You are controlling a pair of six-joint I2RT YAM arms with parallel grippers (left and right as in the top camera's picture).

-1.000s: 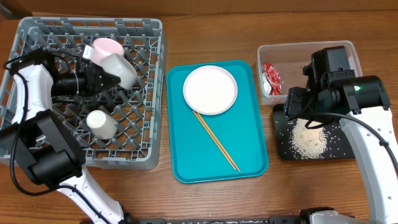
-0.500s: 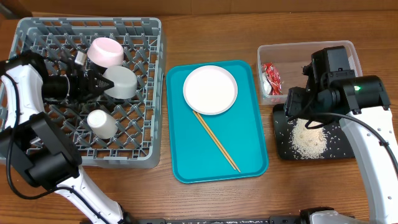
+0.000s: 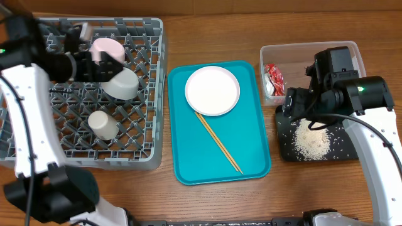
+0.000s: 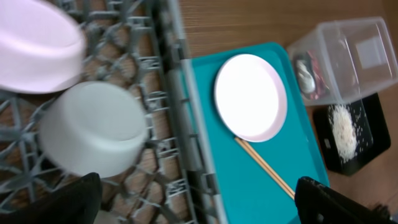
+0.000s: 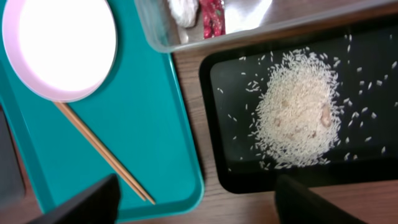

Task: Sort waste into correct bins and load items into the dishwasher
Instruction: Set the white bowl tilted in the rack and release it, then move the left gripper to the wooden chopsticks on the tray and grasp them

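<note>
A bare wooden table (image 3: 207, 31) carries everything, with the grey dish rack (image 3: 144, 94) at one end and the two bins at the other.

Our left gripper (image 4: 199, 196) hangs over the rack with its jaws spread wide and nothing between them. Just below it the grey-white bowl (image 4: 93, 127) lies on its side on the lattice, touching the pale pink bowl (image 4: 34, 43), and the small white cup (image 3: 102, 124) sits mouth-down nearer the front. Our right gripper (image 5: 196, 199) is also wide and empty, hovering above the black tray (image 5: 373, 93), where the rice (image 5: 298, 112) lies in a heap with stray grains around it. The red snack wrapper (image 3: 274, 78) is inside the clear tub (image 3: 339, 53).

We judge the waste sorted and the bowls and cup loaded. That leaves the white plate (image 3: 212, 90) and the chopsticks (image 3: 217, 141), both on the teal tray (image 3: 251, 157), the chopsticks' upper end at the plate's rim.

To do this well, we should lift the left arm clear of the rack wall before swinging across, so we don't knock the bowls. The plate lies flat, so we should take it by its rim. The thin chopsticks want a low, square pinch across both at once.
</note>
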